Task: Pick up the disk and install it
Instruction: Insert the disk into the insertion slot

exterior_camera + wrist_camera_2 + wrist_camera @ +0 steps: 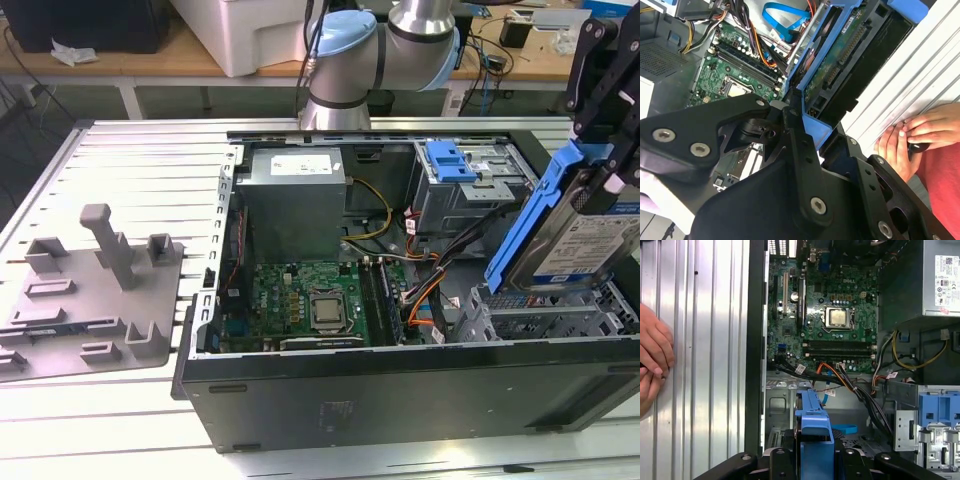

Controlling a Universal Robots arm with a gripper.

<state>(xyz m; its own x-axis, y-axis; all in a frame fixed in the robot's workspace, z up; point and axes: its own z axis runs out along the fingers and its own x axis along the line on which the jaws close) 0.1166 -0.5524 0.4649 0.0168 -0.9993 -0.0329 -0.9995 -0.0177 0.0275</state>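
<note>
On the exterior view's left, a grey moulded fixture (95, 290) lies on the ribbed metal surface (130, 160). Just beside it, towards the middle, stands an open computer case (400, 400). Inside the case a grey power-supply box (295, 200) sits above the green motherboard (300, 295), and the bare processor (327, 310) shows near the board's centre. The robot arm (380, 50) rises behind the case. Further right, orange and black cables (425, 290) run across the case floor, and a blue plastic latch piece (450, 160) sits atop a metal bay.

At the exterior view's right, the gripper (600, 170) holds the disk (590, 240) tilted, with its label facing out and its blue carrier on the near edge. The lower end of the disk dips towards the perforated drive cage (540, 315) at that end of the case. I cannot tell whether the disk touches the cage.

In the first wrist view the black fingers (785, 465) are closed against either side of the carrier's blue edge. A person's hands (652, 360) rest on the ribbed surface outside the case wall.
</note>
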